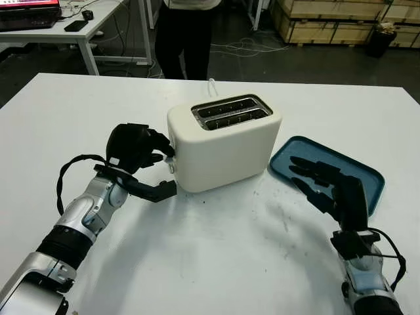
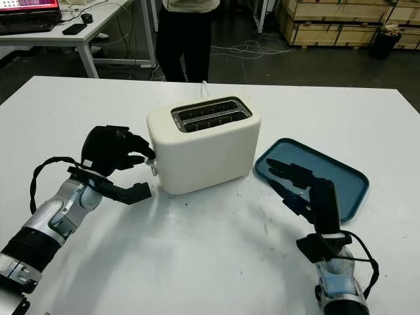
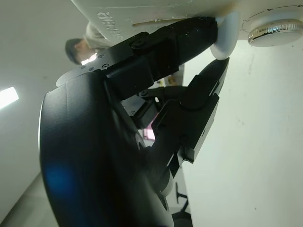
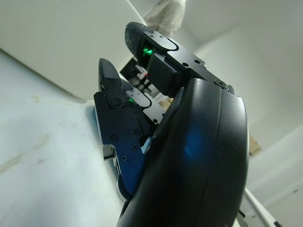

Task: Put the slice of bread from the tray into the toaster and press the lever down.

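1. A white table (image 1: 216, 262) filled the foreground.
2. Behind it lay a dark floor (image 1: 315, 62) with loose cables (image 1: 246, 46).
3. A desk (image 1: 79, 29) stood far left, wooden crates (image 1: 328, 16) far right.

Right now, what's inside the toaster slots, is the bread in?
The toaster shows two open slots on top with dark wire guides inside; no bread sticks up above them. Deeper down is too dark to tell. The left hand is at the lever on the toaster's end.

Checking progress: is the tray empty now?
Empty: the blue tray holds no bread; the open right hand hovers over its near edge.
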